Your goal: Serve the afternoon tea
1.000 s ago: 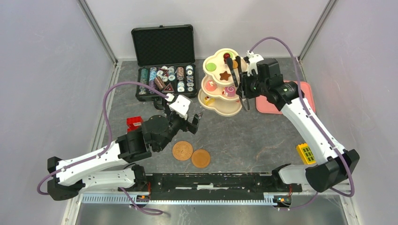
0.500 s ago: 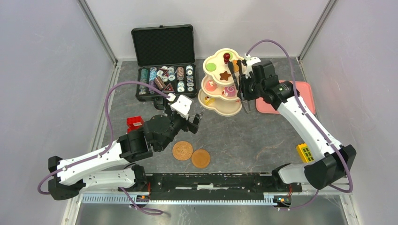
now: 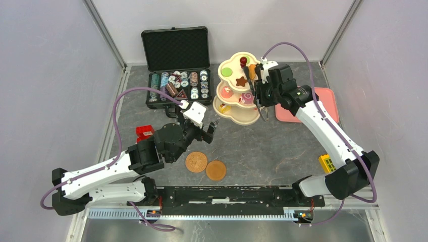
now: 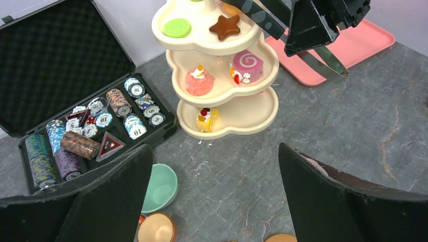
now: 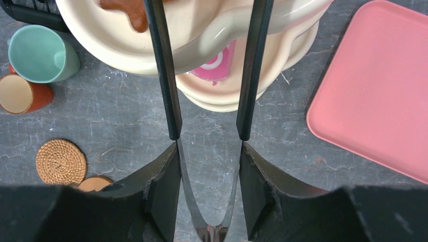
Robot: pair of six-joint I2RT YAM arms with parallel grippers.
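A robotics lab test cell is indicated: a grey stone-patterned worktop is enclosed by plain pale panels, aluminium posts are set at its far corners, and white robot arms are mounted on a slotted rail along its near edge.

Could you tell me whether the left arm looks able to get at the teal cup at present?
Probably yes: the open left gripper hangs close by the teal cup, nothing covers the cup, and the right gripper's tongs are away at the stand.
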